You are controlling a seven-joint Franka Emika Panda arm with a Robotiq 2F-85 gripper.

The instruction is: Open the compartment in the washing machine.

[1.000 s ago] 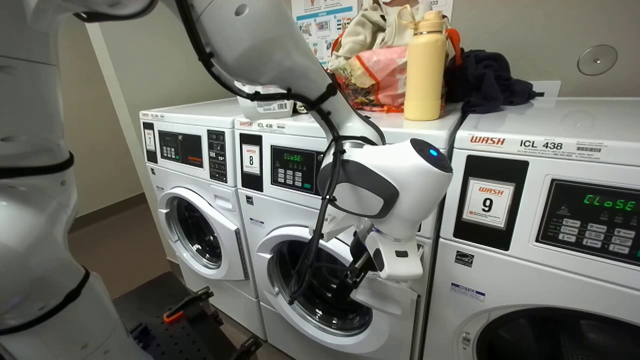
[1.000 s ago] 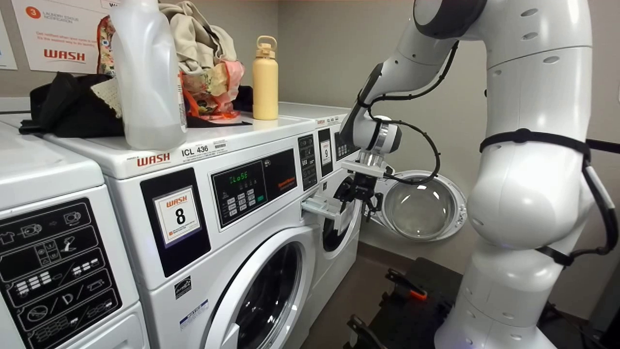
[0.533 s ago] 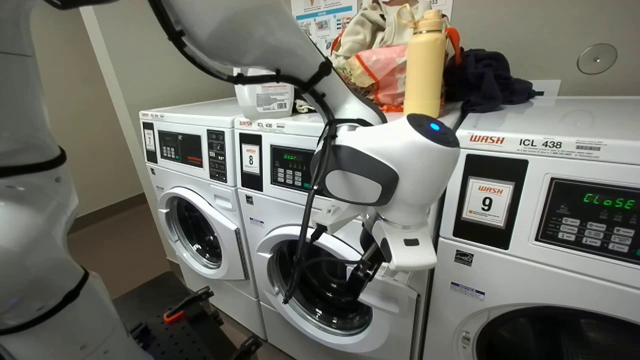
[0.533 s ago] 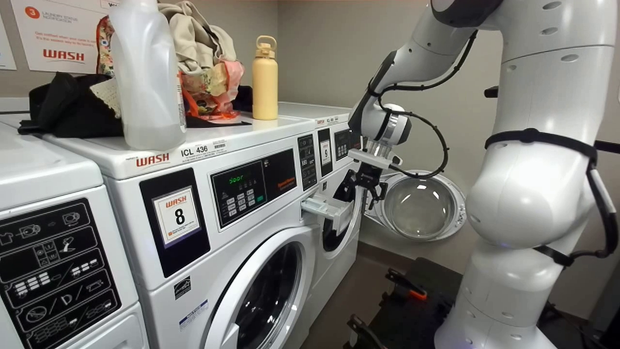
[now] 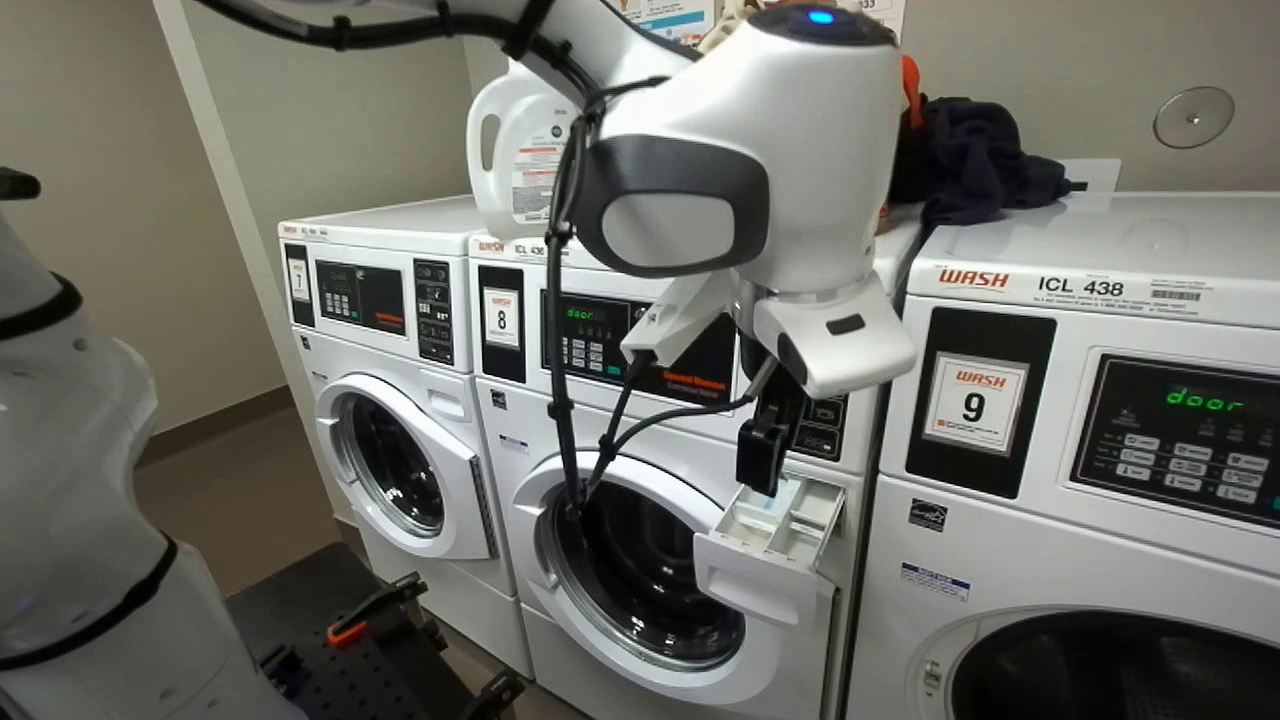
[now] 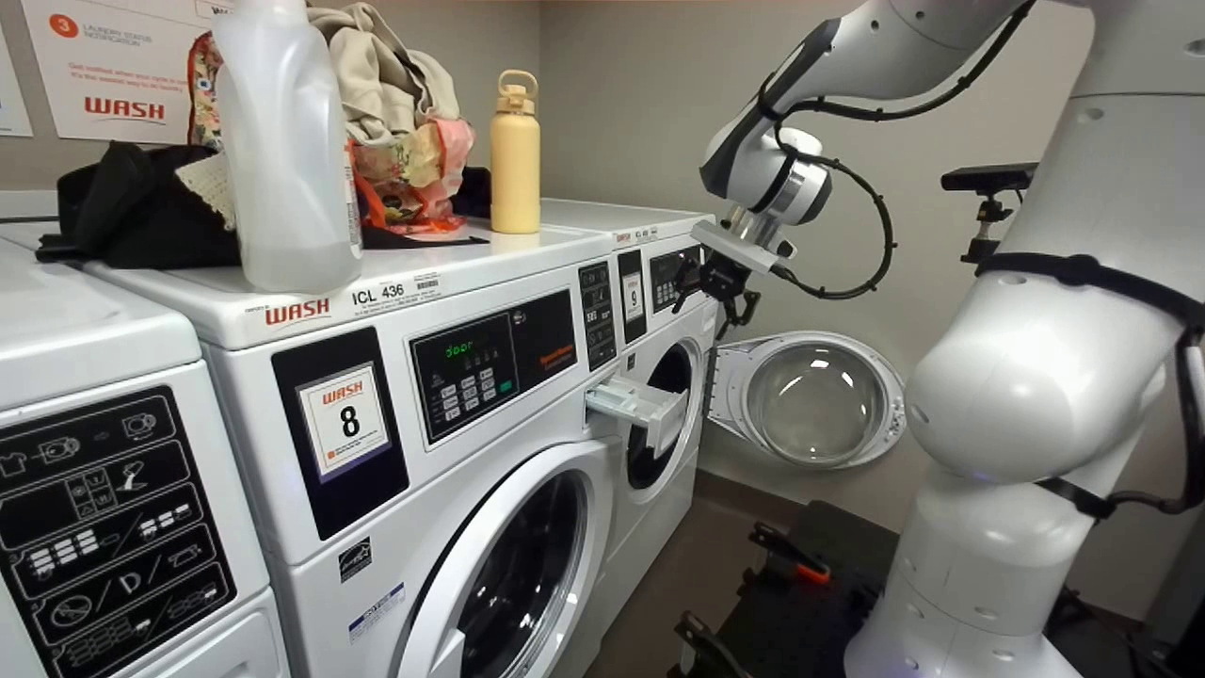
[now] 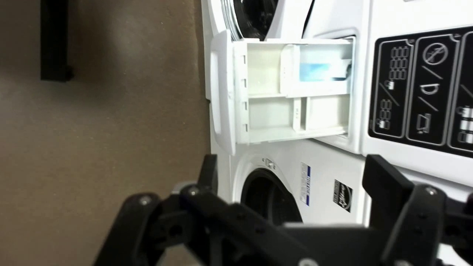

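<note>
Compartment (image 7: 240,111) of washer 8 (image 6: 442,485), a divided drawer, stands pulled out; you see it up and to the right of the closed porthole (image 6: 527,565) in both exterior views. Your gripper (image 7: 291,170) hangs higher than the compartment and apart from it, its fingers (image 7: 209,171) spread wide. Next to washer 8 you have washer 9 (image 5: 1040,565), its round door (image 6: 814,405) swung out.

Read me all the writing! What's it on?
"WASH 8": sign on washer 8
"WASH ICL 436": its top edge
"WASH 9": sign on washer 9
"WASH ICL 438": its top edge
"door": their displays
"3 LAUNDRY STATUS NOTIFICATION", "WASH": poster
"NOTICE", blurry: blue-banded sticker
Too small or blurred: everything else.
</note>
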